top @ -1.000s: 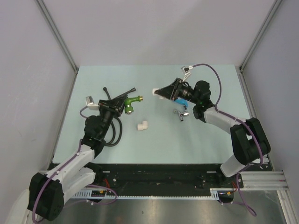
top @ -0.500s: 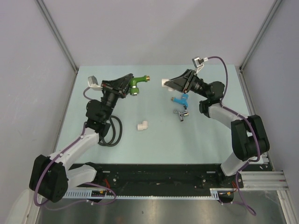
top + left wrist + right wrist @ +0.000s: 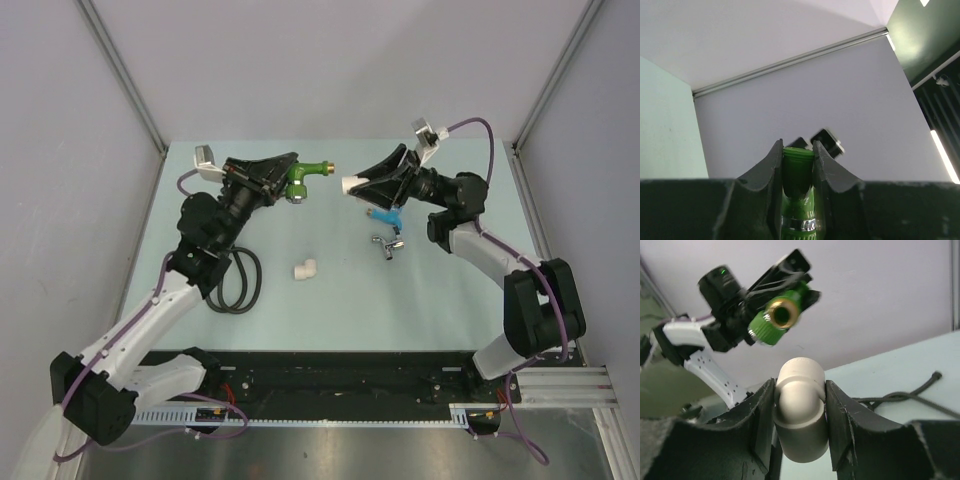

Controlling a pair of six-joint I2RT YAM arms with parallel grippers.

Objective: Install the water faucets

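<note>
**Ana:** What is the left pincer (image 3: 288, 172) doing?

**Ben:** It is pinching the green faucet (image 3: 305, 175). Its two fingers are pressing on the faucet's sides. It is holding the faucet up in the air, over the far part of the table (image 3: 420, 300).

**Ana:** Which way is the green faucet pointing?

**Ben:** Its round gold-coloured end is pointing across at the right pincer (image 3: 360, 184). The right wrist camera is looking straight into that open end.

**Ana:** And is the right pincer holding something?

**Ben:** Yes. It is squeezing a white elbow pipe (image 3: 348, 183) between its fingers. It is holding it up too, with one end sticking out toward the green faucet. The two are sitting near each other, but they are not touching.

**Ana:** Where is the blue faucet (image 3: 383, 215)?

**Ben:** It is lying on the table, just under the right pincer. A silver faucet is lying on its near side. Nothing is holding it.

**Ana:** What else is lying there?

**Ben:** Another white elbow pipe (image 3: 306, 268) is sitting near the middle of the table. A black hose (image 3: 235, 285) is lying in a loop beside the left arm.
</note>
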